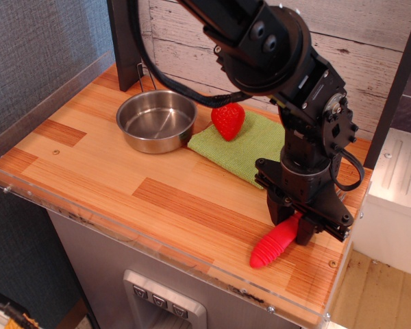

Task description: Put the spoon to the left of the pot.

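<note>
The spoon lies near the table's front right corner; its ribbed red handle points to the front left, and its metal head is hidden behind my arm. My gripper is down over the handle's upper end, with the jaws closed against both its sides. The spoon still rests on the wood. The shiny steel pot stands at the back left, far from the gripper, with its thin wire handle at the back.
A red strawberry sits on a green cloth just right of the pot. The wooden table has a clear plastic rim along its front and left edges. A black post stands behind the pot. A white cabinet is at the right.
</note>
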You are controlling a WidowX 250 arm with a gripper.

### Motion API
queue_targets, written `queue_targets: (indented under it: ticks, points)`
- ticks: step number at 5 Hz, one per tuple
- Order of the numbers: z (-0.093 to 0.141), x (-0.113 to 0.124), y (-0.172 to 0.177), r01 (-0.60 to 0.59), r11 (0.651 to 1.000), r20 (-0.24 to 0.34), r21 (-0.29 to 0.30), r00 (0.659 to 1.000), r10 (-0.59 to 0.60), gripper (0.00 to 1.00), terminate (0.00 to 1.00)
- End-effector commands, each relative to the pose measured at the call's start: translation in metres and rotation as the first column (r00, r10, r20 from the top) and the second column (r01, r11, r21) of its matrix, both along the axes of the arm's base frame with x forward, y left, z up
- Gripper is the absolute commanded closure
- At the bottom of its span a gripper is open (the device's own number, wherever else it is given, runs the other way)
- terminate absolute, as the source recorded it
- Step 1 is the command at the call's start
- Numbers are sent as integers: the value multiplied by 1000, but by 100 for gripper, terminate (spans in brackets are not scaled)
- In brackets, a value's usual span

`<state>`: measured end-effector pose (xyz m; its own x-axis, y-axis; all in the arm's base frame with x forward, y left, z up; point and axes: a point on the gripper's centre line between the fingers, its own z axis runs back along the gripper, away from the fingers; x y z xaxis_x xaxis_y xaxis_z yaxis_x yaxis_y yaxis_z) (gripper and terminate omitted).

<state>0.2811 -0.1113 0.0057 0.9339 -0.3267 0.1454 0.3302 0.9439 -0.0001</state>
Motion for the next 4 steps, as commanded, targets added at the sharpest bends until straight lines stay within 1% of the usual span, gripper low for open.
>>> queue_targets:
  ticks: [1,2,3,4]
  points:
    - [62,1,17,-26,997,25,-74,999,28,100,0]
    - [97,-6,54,-107,989,22,-100,994,110,100,0]
    - [115,-13,100,-224,974,18,-18,974,224,100,0]
    - [114,-13,146,-323,945,29,61,946,321,100,0]
